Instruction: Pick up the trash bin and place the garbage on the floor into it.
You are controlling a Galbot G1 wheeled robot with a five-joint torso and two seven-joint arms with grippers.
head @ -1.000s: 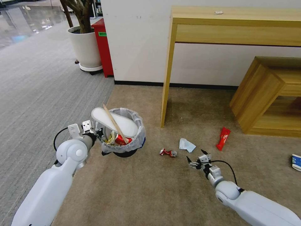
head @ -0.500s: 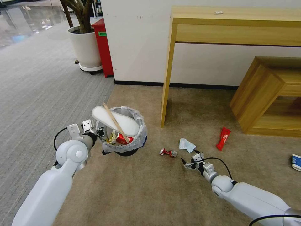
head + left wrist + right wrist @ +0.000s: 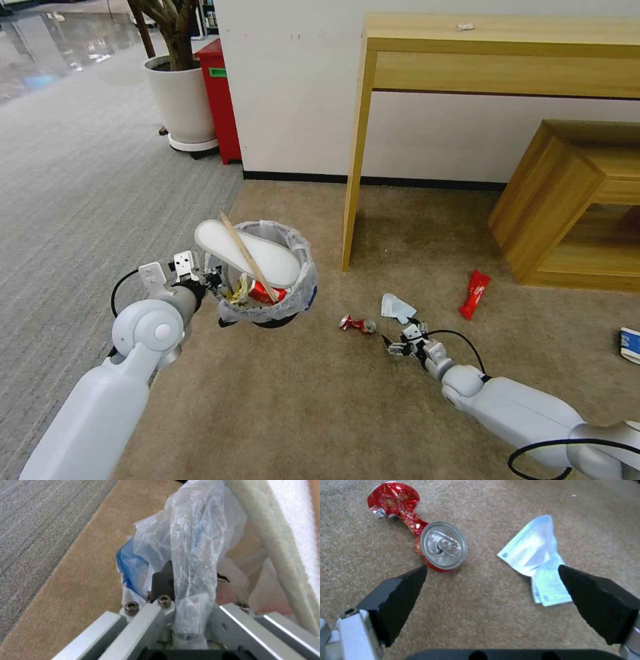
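Collection is midway: I hold the trash bin (image 3: pixel 267 280) with my left pincer (image 3: pixel 212 280) clamped on its rim, while my right pincer (image 3: pixel 398 344), jaws apart, hangs near the crushed can (image 3: pixel 430 540), which I judge needs centring next.

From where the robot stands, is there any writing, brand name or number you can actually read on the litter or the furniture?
None can be read.
Crushed red can: red patterned print, no legible word.
Red wrapper: pale marks, too small to read.
Red box: green label, too small to read.
Pale blue packet: no readable print.
Blue-white carton: cut off at the edge, unreadable.
Red item in the trash bin: too small.
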